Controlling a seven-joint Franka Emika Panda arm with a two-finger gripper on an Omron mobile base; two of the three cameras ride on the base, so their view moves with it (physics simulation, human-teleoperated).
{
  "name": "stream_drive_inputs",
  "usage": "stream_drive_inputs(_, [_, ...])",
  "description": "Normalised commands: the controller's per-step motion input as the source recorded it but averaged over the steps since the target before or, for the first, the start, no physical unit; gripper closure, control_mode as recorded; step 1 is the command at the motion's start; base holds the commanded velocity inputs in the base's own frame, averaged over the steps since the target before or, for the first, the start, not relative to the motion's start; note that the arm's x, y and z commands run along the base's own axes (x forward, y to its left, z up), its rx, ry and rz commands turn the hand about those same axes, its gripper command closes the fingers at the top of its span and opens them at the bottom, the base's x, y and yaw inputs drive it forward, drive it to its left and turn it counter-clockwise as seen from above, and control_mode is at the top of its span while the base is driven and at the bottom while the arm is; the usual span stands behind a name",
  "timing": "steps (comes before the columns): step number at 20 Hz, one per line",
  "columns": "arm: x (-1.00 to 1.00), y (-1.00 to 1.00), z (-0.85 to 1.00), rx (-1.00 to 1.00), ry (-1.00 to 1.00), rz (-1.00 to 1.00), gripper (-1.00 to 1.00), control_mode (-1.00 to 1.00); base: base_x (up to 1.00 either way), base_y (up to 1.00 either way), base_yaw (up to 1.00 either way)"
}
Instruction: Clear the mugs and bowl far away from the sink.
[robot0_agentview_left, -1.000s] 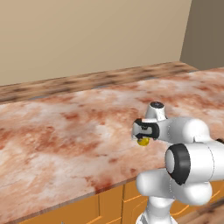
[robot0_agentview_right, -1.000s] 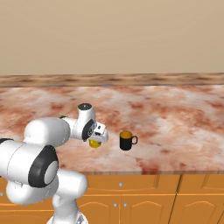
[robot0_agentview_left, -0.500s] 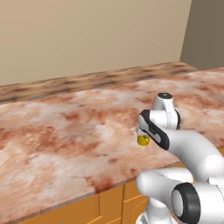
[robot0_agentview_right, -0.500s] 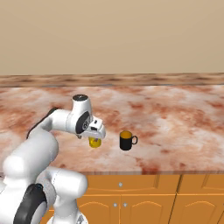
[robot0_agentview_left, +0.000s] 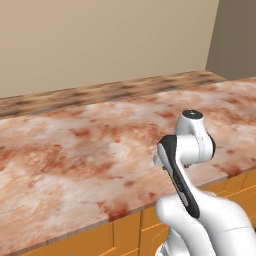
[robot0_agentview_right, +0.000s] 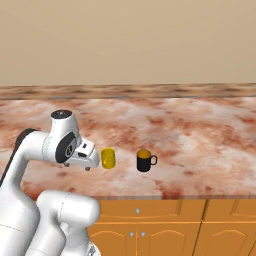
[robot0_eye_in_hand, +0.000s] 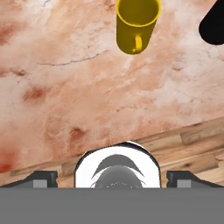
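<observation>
There my jaws stood wide apart and empty above the marbled worktop (robot0_agentview_right: 200, 135), near its front edge. A yellow mug (robot0_agentview_right: 108, 158) stood upright just beside my hand, not touching it, and a black mug (robot0_agentview_right: 144, 160) with orange inside stood near it.

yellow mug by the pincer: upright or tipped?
Upright. The small yellow cylindrical mug stands on its base on the reddish marble counter, mouth up, beside the black mug with orange inside; the open pincer is clear of it.
</observation>
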Motion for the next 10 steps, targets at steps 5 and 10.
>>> stream_drive_inputs(5, [-0.08, 0.05, 0.0, -0.01, 0.06, -0.05, -1.0, -1.0, 0.0, 0.0, 0.0])
stream_drive_inputs(10, [0.0, 0.0, 0.0, 0.0, 0.0, -0.01, -1.0, -1.0, 0.0, 0.0, 0.0])
